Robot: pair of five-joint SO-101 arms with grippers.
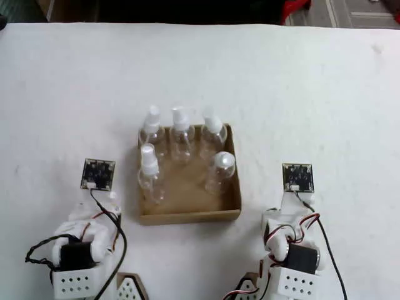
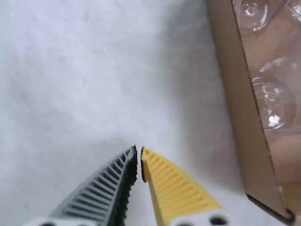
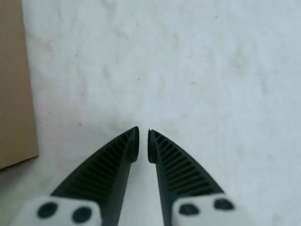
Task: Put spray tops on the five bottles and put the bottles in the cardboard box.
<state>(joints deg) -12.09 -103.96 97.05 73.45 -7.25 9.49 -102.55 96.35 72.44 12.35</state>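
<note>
White table (image 1: pixel 312 94) carries the cardboard box (image 1: pixel 187 217) holding five topped bottles (image 1: pixel 181 145). Left gripper (image 2: pixel 139 156) and right gripper (image 3: pixel 143 141) sit closed and empty; park both clear.

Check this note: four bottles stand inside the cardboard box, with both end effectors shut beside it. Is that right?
Not four: the high view shows five bottles standing inside the cardboard box. The left end effector and right end effector are indeed shut beside it.

Overhead — wrist cameras low, flanking box (image 1: pixel 187 217)
</note>
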